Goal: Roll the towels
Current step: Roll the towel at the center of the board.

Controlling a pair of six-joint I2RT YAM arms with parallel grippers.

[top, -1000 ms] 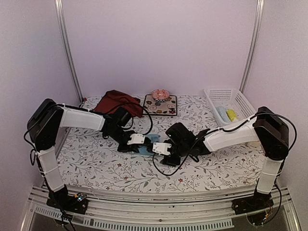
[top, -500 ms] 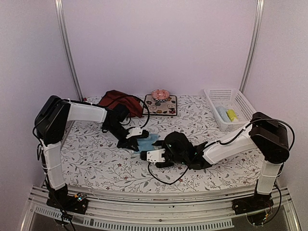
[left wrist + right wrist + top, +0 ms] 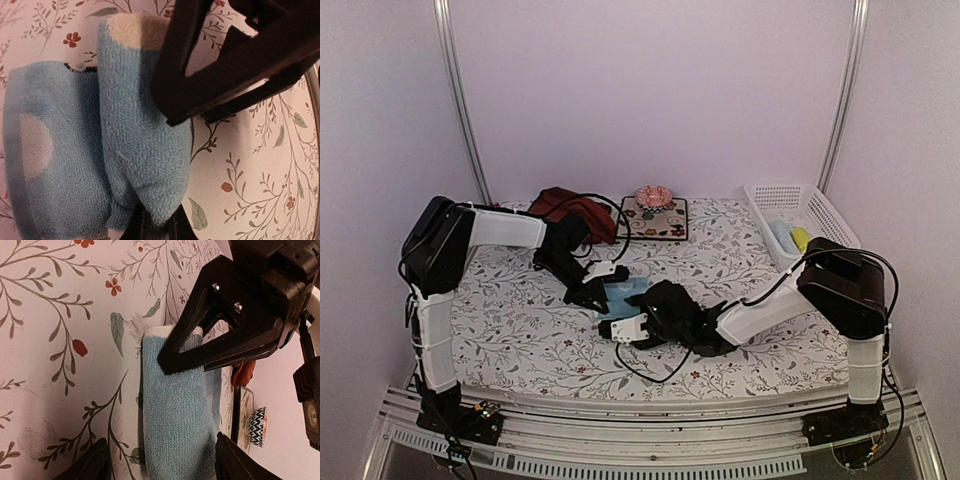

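Left gripper is clamping shut on the light blue towel, which is lying on the arms' side of the dark floral mat, near it but not touching. I am seeing its long axis running parallel to the mat's near edge, one end pointing into my right gripper, whose fingers are standing spread either side of it. From above I am getting only a blue patch; the left wrist view is showing fuzzy terry folded into a plump roll beside a flat layer, with a pale round dot and a cream patch.
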